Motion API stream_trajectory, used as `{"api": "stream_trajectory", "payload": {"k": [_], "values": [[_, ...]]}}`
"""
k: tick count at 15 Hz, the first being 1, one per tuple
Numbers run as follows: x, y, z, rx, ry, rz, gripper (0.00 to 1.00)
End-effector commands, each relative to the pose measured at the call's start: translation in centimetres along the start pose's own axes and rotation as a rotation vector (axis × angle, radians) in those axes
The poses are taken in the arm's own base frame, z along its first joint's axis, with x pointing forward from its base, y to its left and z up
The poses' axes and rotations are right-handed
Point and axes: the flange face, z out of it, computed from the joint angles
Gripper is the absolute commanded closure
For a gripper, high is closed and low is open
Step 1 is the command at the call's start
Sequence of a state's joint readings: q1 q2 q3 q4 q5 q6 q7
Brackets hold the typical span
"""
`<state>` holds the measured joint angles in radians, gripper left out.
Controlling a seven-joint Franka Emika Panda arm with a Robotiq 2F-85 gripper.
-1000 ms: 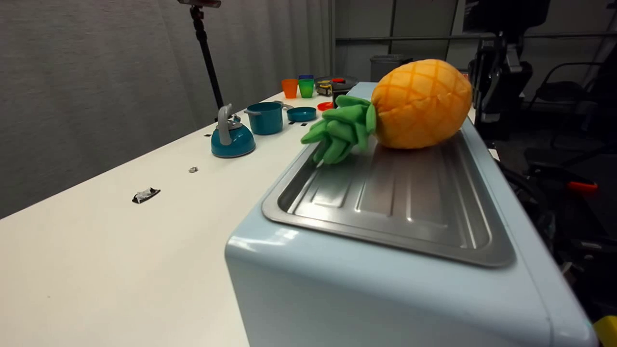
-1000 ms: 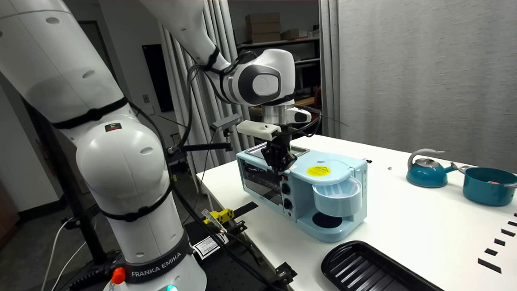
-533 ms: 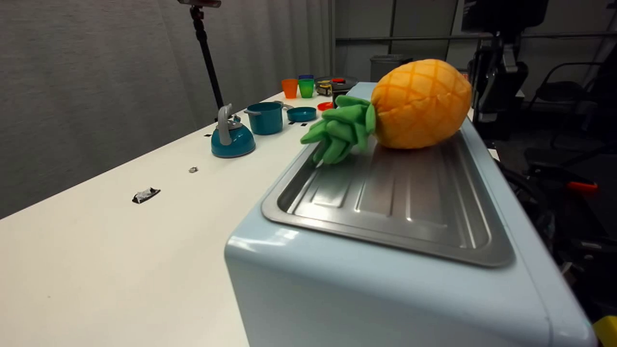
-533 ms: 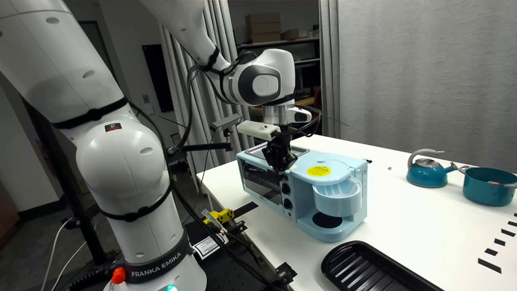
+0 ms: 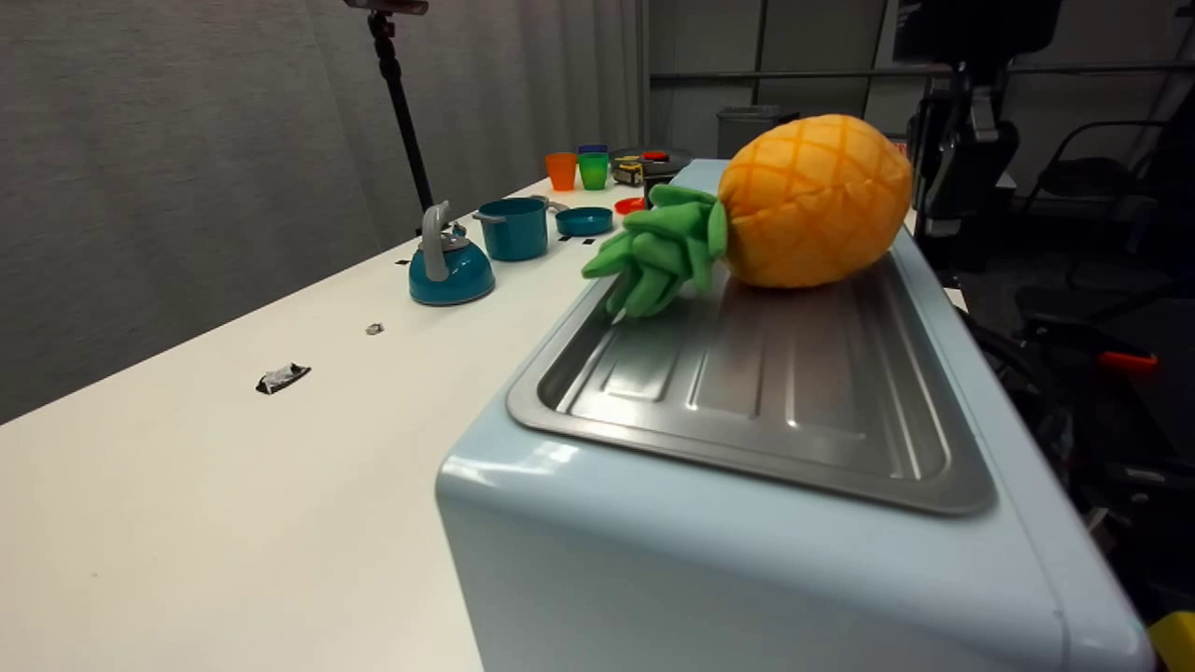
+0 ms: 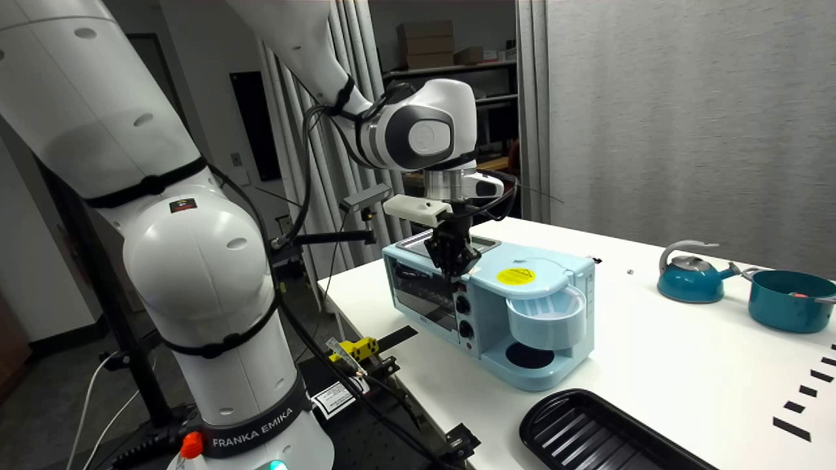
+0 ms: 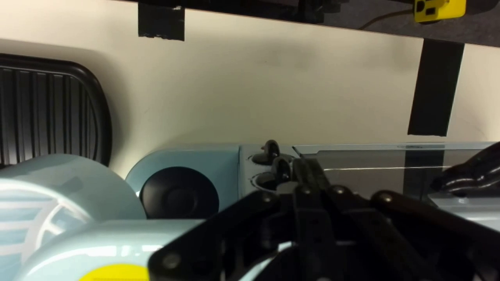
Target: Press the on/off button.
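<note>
Wrist view, lower centre, shows the claw (image 7: pixel 307 168) closed with nothing visible between its fingers (image 7: pixel 300 173), a narrow tip presumably meant for poking rather than grasping. It stands beside the knobs (image 7: pixel 280 168) of the blue oven (image 6: pixel 488 313), likely to reach the on/off button (image 6: pixel 461 287), which I take to be the small reddish spot above the upper knob, mid-frame in an exterior view. From the wrist, the claw seems to mask that spot, so contact cannot be judged. Far left, the grill pan (image 7: pixel 50 113) is cut off.
</note>
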<state>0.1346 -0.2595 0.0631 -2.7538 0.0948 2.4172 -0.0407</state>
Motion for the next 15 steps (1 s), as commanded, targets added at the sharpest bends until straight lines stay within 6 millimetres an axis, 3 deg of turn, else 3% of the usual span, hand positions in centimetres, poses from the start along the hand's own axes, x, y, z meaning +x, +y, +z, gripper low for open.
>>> {"api": "stream_trajectory", "payload": {"k": [1, 15], "values": [[0.33, 1.05, 0.25, -0.031, 0.012, -0.004, 1.00], [1.09, 1.78, -0.13, -0.038, 0.035, 0.007, 1.00]]}}
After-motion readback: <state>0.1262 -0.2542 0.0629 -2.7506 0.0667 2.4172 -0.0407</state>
